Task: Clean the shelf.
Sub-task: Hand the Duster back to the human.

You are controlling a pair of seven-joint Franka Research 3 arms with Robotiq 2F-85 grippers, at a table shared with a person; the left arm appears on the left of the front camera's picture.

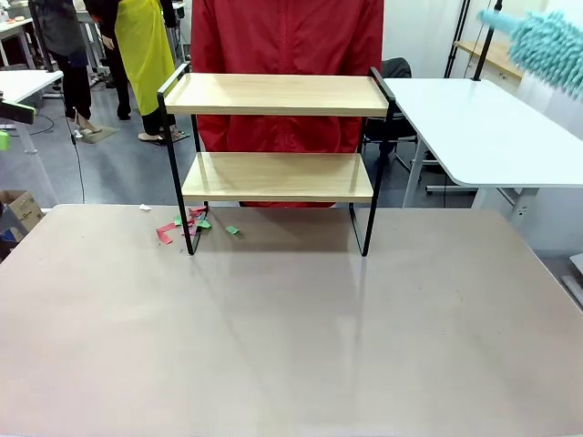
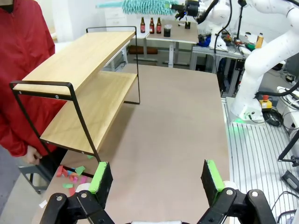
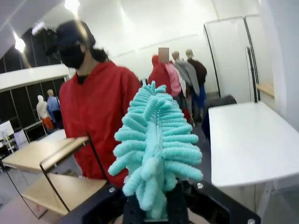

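Observation:
The shelf (image 1: 273,96), two light wooden boards in a thin black frame, stands at the far middle of the brown table (image 1: 291,337). Both boards look bare. Red and green paper scraps (image 1: 193,222) lie by its left front leg. My right gripper (image 3: 156,207) is shut on the fluffy end of a teal duster (image 3: 156,149), held high to the shelf's right (image 1: 547,45), well clear of it. In the left wrist view the open left gripper (image 2: 156,177) hovers over the table with nothing between its green pads (image 2: 99,177), the shelf (image 2: 79,58) to its left and the scraps (image 2: 70,175) close by.
A person in a red jacket (image 1: 287,36) stands right behind the shelf. A white table (image 1: 483,127) stands at the back right. Bottles (image 2: 151,25) stand on a farther table. Other people walk in the background.

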